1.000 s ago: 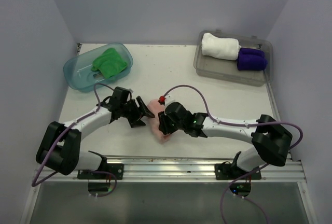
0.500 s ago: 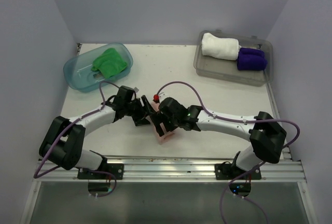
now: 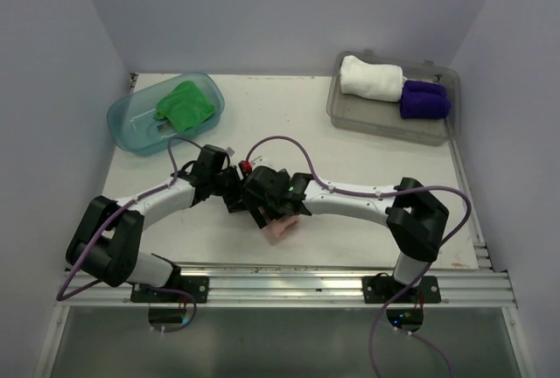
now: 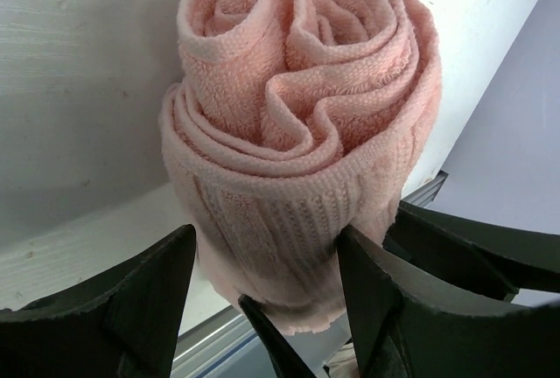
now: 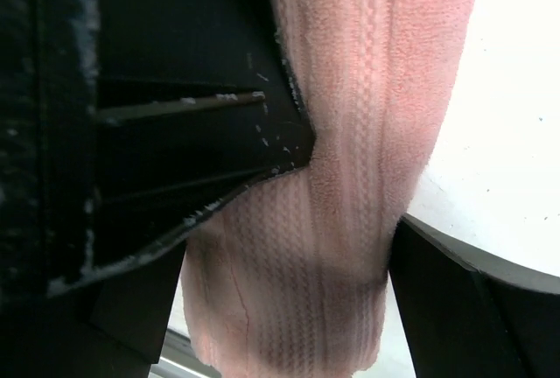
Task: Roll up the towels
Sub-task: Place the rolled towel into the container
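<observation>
Fingers (image 4: 131,299) of the left gripper (image 4: 267,247) press on both sides of the salmon pink towel (image 4: 297,115), clamped lightly around one end of it. The towel is wound into a loose, uneven roll, and its open end faces the left wrist camera. The roll lies on the table (image 3: 350,159), nearer the arms' bases than the teal tub (image 3: 122,129) and to its right, close to the table's near edge. Just right of the left fingers, the right gripper (image 5: 289,308) straddles the same roll. Its fingers (image 5: 464,308) are spread wide, one on each side of the ribbed band, without squeezing it.

The teal tub holds the bright green towel (image 3: 185,104), bunched loosely rather than rolled. Far to the right of the teal tub, at about the same depth, the clear grey tray (image 3: 350,115) holds the white towel (image 3: 371,78) and the dark purple towel (image 3: 424,98). Both are rolled and lie touching, the white one on the left.
</observation>
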`<action>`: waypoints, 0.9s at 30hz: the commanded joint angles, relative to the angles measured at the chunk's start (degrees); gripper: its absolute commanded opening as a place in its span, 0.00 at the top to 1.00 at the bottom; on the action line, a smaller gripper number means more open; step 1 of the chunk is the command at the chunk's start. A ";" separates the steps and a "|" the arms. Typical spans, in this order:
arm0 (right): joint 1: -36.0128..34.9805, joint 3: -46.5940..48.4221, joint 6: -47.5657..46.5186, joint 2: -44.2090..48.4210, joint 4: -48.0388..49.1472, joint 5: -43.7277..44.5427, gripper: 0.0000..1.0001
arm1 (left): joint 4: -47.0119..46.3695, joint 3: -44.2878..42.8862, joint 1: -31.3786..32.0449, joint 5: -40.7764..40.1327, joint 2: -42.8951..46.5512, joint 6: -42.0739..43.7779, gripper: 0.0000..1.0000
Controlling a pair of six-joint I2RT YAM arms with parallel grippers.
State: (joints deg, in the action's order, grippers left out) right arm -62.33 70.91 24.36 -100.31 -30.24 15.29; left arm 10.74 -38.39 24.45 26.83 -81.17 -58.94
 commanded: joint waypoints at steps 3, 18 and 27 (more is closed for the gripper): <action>-2.10 3.18 1.13 -2.08 -2.55 6.51 0.07 | -0.20 -1.95 0.43 -0.20 -0.31 1.19 0.31; 1.15 -2.62 3.76 -0.16 1.76 4.05 0.72 | 4.37 -5.02 -0.45 -1.52 2.49 3.83 0.30; 7.48 -7.90 5.35 5.65 2.20 2.73 0.87 | 12.10 -10.30 -9.23 0.94 9.18 9.89 0.29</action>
State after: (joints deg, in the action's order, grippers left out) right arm -55.27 64.23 28.10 -96.95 -25.82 17.02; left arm 19.75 -46.00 17.93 25.58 -74.74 -53.23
